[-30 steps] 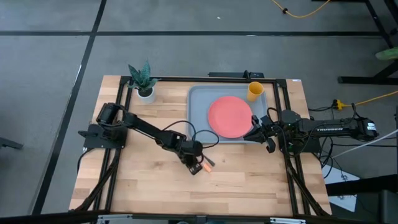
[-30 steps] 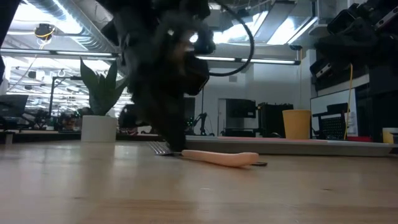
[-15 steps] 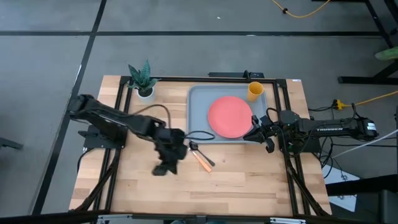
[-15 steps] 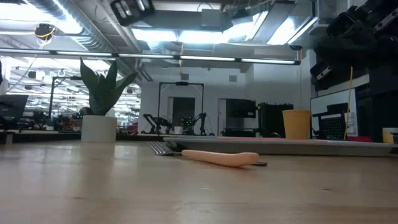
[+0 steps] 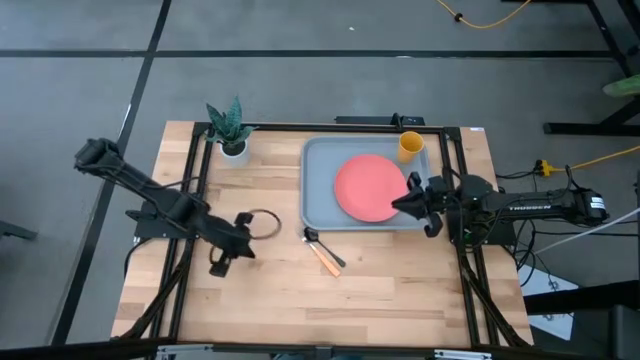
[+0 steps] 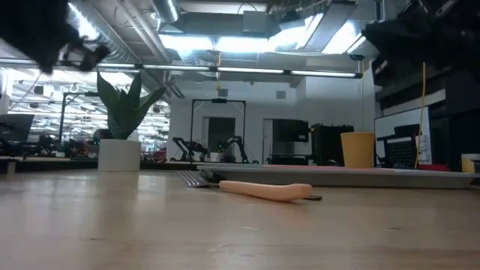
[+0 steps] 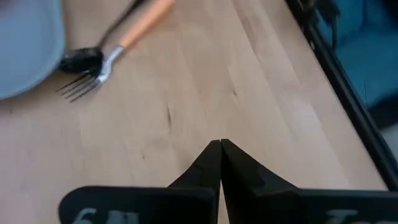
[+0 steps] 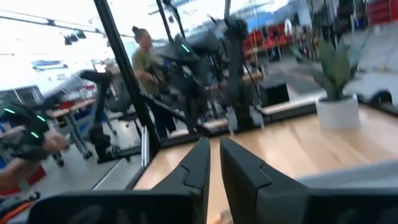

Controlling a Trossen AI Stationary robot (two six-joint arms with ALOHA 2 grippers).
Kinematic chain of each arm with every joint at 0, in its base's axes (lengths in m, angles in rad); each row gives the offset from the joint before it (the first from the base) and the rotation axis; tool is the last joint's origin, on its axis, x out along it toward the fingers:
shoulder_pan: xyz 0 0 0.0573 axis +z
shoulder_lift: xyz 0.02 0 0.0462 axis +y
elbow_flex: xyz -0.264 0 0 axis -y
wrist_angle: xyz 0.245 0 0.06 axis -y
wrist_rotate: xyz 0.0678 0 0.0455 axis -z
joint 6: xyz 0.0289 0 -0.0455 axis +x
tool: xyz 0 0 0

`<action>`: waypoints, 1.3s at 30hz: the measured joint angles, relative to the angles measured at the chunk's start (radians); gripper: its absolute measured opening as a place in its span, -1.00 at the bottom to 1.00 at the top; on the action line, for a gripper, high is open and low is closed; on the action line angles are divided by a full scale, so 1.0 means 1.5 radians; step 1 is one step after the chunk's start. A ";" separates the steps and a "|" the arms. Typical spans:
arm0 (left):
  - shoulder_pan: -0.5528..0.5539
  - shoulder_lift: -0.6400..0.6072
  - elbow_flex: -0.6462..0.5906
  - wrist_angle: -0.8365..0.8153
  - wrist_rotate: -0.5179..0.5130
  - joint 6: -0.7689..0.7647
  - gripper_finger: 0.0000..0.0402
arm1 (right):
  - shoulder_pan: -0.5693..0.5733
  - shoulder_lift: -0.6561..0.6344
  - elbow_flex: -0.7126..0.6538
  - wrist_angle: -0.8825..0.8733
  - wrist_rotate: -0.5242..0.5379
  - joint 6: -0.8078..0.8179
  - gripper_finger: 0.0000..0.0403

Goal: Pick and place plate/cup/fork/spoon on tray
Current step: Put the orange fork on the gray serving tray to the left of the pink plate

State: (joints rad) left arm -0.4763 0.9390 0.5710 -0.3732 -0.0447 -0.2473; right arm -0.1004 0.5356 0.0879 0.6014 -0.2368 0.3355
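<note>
While the tray (image 5: pixel 318 190) sits at about one o'clock from the middle of the table (image 5: pixel 400 290), you already have the plate (image 5: pixel 370 187) lying flat inside it and the cup (image 5: pixel 410 146) standing upright in its far right corner. From the low camera you see that cup (image 6: pixel 358 150) as a yellow cylinder above the tray's rim (image 6: pixel 420 175).

The fork (image 5: pixel 326 257) lies on the bare wood just outside the tray's near left corner, its orange handle pointing toward five o'clock and its tines toward eleven. In the left wrist camera the fork (image 7: pixel 115 48) lies next to something small and dark, the spoon (image 7: pixel 81 60), just beside the tines; how much the two overlap you cannot tell. At table height the fork (image 6: pixel 259 188) rests flat, handle to the right.

Your left gripper (image 5: pixel 220 262) hangs at about nine o'clock from the fork, well apart from it and holding nothing; in its own camera the left gripper (image 7: pixel 220 163) has its fingers pressed together over bare wood.

Your right gripper (image 5: pixel 408 204) sits at the plate's three o'clock edge, over the tray's right side. In its own camera the right gripper (image 8: pixel 212 158) shows its fingers only a narrow slit apart with nothing between them.

A potted plant (image 5: pixel 229 128) stands near the far left corner, at ten o'clock from the tray.
</note>
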 joint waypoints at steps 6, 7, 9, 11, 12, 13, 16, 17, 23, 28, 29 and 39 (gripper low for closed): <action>0.022 -0.169 -0.230 0.315 -0.004 0.014 -1.00 | 0.000 0.001 0.000 0.051 0.000 0.018 -0.79; 0.025 -0.198 -0.251 0.323 -0.006 0.037 -1.00 | 0.000 0.001 0.000 0.053 0.000 0.018 -0.79; 0.030 -0.249 -0.283 0.326 -0.012 0.081 -1.00 | 0.000 0.001 0.000 0.055 0.000 0.018 -0.79; 0.038 -0.292 -0.314 0.328 -0.027 0.109 -1.00 | 0.000 0.001 0.000 0.056 0.000 0.018 -0.79; 0.042 -0.314 -0.329 0.327 -0.030 0.113 -1.00 | 0.000 0.001 0.000 0.059 0.000 0.018 -0.79; 0.046 -0.336 -0.340 0.324 -0.031 0.115 -1.00 | 0.000 0.001 0.000 0.067 0.000 0.018 -0.79; 0.058 -0.400 -0.360 0.328 -0.030 0.137 -1.00 | 0.000 0.001 0.005 0.104 0.014 0.009 -0.79; 0.062 -0.416 -0.364 0.329 -0.030 0.155 -1.00 | 0.000 0.003 0.016 0.104 0.021 -0.003 -0.79; 0.098 -0.498 -0.375 0.275 -0.029 0.229 -1.00 | 0.020 0.108 0.164 0.005 0.024 -0.104 -0.79; 0.158 -0.525 -0.375 0.265 -0.025 0.287 -1.00 | 0.031 0.290 0.358 -0.286 0.154 -0.140 -0.79; 0.173 -0.526 -0.375 0.265 -0.021 0.292 -1.00 | 0.030 0.331 0.395 -0.342 0.187 -0.135 -0.79; 0.327 -0.526 -0.375 0.259 0.007 0.294 -1.00 | 0.048 0.645 0.608 -0.541 0.216 0.033 -0.79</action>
State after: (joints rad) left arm 0.0136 0.1501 0.0078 0.0158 -0.0349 0.1936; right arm -0.0290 1.5024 1.0006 -0.2102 0.0877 0.3844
